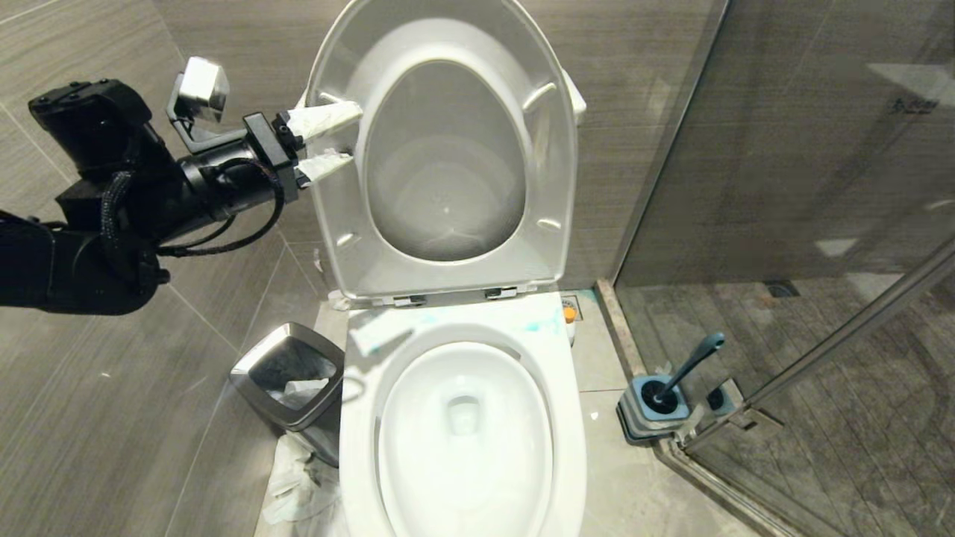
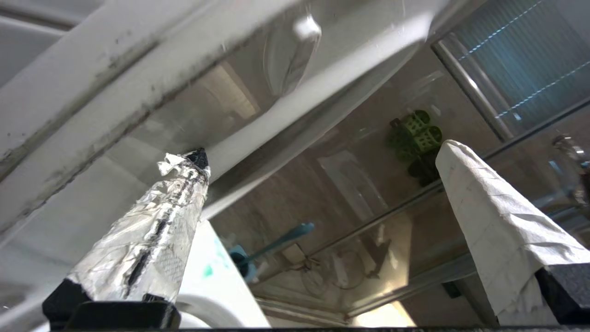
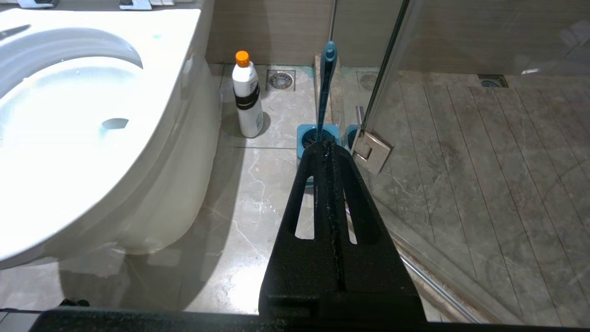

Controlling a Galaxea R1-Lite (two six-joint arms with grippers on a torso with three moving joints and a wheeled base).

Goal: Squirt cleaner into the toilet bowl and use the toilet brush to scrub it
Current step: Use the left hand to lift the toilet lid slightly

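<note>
The white toilet bowl (image 1: 358, 447) stands below me with its seat (image 1: 556, 149) and lid raised against the wall. My left gripper (image 1: 356, 134) is open beside the raised seat's left edge, one wrapped finger (image 2: 161, 221) close against the seat rim (image 2: 286, 120), nothing between the fingers. The cleaner (image 3: 246, 97), a white bottle with an orange cap (image 1: 569, 313), stands on the floor to the right of the bowl. The teal toilet brush (image 1: 690, 365) leans in its holder (image 1: 634, 410) by the glass door. My right gripper (image 3: 325, 145) hangs shut and empty above the floor near the holder (image 3: 302, 136).
A steel-rimmed waste bin (image 1: 250, 369) with a liner sits left of the bowl. The glass shower door and its metal rail (image 1: 843, 335) run along the right. Teal smears (image 1: 548, 324) mark the back of the bowl's rim.
</note>
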